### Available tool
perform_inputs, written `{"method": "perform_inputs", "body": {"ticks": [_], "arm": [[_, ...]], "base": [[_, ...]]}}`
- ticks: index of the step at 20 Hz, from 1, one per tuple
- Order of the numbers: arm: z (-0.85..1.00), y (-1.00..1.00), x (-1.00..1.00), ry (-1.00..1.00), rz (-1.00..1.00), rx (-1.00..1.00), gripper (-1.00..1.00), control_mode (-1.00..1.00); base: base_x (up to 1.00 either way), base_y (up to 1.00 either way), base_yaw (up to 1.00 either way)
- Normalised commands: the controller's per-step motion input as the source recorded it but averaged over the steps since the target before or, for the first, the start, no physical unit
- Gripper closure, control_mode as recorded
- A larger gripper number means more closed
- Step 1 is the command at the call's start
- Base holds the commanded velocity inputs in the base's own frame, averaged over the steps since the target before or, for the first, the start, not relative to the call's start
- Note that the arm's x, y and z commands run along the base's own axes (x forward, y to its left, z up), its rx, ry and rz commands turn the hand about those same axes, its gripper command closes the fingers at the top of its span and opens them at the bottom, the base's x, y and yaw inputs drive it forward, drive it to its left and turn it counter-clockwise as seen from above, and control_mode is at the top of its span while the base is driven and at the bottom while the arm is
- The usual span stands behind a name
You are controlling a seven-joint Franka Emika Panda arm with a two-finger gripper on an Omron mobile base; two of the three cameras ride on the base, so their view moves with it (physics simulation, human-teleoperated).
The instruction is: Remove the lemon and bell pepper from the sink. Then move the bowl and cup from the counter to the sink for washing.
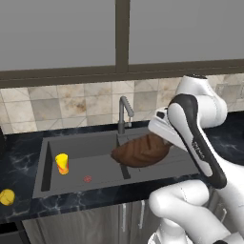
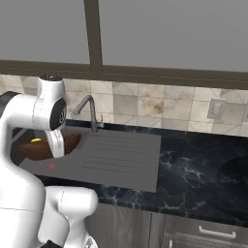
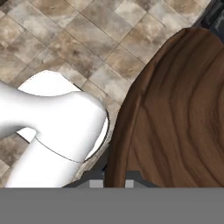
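we see a kitchen counter of dark marbled stone with a dark grey sink (image 1: pixel 76 143) set into it, a curved grey faucet (image 1: pixel 125 112) behind the basin, and tiled wall and window above. our white arm reaches over the sink from the right. its gripper (image 1: pixel 159 136) is mostly hidden behind the arm's own links, but the wide brown wooden bowl (image 1: pixel 141 151) hangs from it, tilted on edge, so we judge the fingers pinched tight on the bowl's rim. in the hand view the rim runs up from between the finger tips and the wood-grained bowl spreads away to one side.

the bowl sits in the air above the divide between the basin and the ribbed drainboard, its bulk lying basin-ward from the fingers. so the coming move, as we judge it, is a shift toward the basin and down before letting go.

the yellow cup (image 1: pixel 62 163) with its red mark already stands upright in the basin, well apart from the bowl. a small flat reddish disc (image 1: pixel 87 179) lies on the basin floor. the lemon (image 1: pixel 6 197) rests on the counter at the sink's left front corner.
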Motion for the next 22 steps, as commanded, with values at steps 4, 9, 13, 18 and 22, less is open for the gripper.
{"method": "perform_inputs", "body": {"ticks": [4, 9, 13, 18, 22], "arm": [[0.0, 0.42, 0.0, 0.09, 0.0, 0.0, 1.0, -1.0], [-0.02, 0.4, 0.02, 0.07, 0.0, 0.04, 1.0, -1.0], [-0.04, 0.29, 0.03, 0.0, -0.05, 0.06, 1.0, -1.0], [-0.05, 0.27, 0.04, 0.0, -0.12, 0.02, 1.0, -1.0], [-0.08, 0.31, 0.1, 0.0, -0.18, 0.0, 1.0, -1.0]], "base": [[0.0, 0.0, 0.0], [0.0, 0.0, 0.0], [0.0, 0.0, 0.0], [0.0, 0.0, 0.0], [0.0, 0.0, 0.0]]}}
